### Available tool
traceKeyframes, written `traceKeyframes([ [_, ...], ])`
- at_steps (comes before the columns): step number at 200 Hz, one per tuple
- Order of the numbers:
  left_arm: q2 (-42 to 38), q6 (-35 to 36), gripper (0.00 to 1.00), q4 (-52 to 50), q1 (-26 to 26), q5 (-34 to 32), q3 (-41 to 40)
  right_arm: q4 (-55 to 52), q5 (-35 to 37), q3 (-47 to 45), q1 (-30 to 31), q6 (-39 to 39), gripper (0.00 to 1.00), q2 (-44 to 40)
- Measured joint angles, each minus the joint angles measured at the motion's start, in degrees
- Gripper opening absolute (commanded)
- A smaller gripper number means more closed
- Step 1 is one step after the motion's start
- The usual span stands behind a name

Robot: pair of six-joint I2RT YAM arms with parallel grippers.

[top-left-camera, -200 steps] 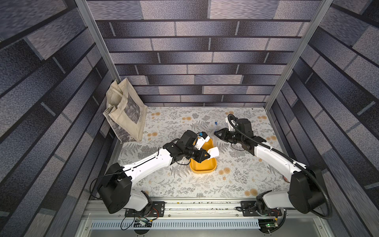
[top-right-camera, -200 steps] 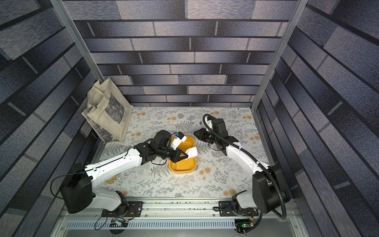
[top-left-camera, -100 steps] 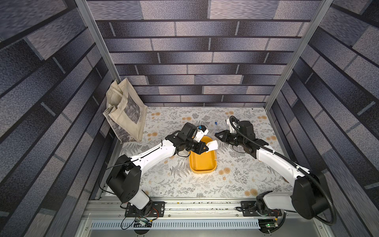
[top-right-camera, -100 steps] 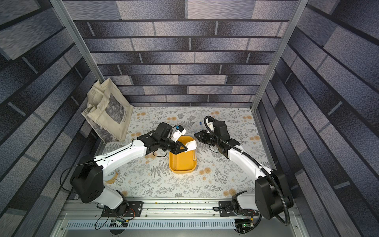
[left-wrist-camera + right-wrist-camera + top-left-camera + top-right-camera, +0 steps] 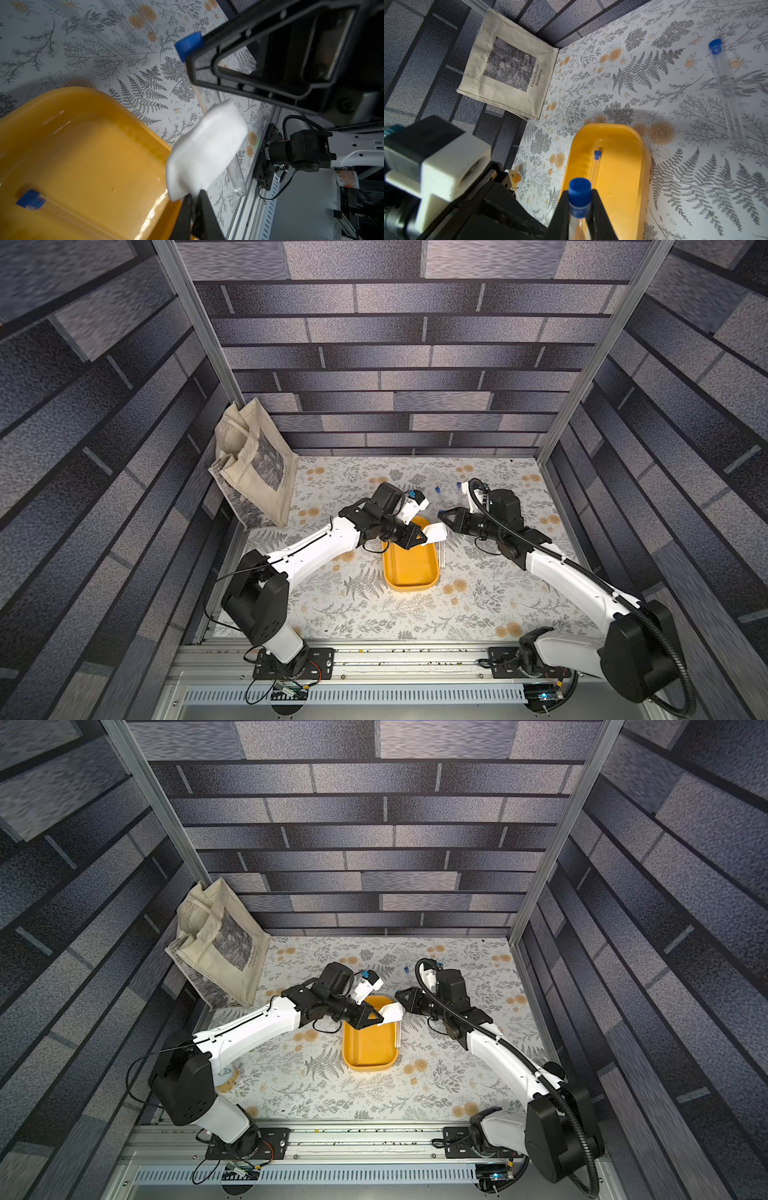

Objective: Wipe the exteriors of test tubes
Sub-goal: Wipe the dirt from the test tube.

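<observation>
Pinching a folded white cloth (image 5: 205,149), the left gripper (image 5: 195,200) holds it against a clear blue-capped test tube (image 5: 236,176) clamped by the right gripper (image 5: 579,196), above a yellow plastic tray (image 5: 641,145).

Left arm (image 5: 316,547) stretched forward and inward, left gripper (image 5: 423,537) pinched tight on the white cloth (image 5: 205,149). Right arm (image 5: 557,572) bent at the elbow and reaching inward, right gripper (image 5: 443,514) clamped on a test tube (image 5: 580,193) just below its cap. Both grippers point at each other, tips close together.
</observation>
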Motion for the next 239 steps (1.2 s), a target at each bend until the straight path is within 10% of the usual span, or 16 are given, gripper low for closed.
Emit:
traceKeyframes([
  [100,-5.7,-2.0,0.10,4.7,-4.7,-0.6,-12.2,0.0,0.6,0.5,0.0,-0.9,0.09,0.2],
  [239,-1.2,-0.5,0.10,4.4,0.6,-1.5,-0.8,0.0,0.6,0.5,0.0,-0.8,0.09,0.4],
])
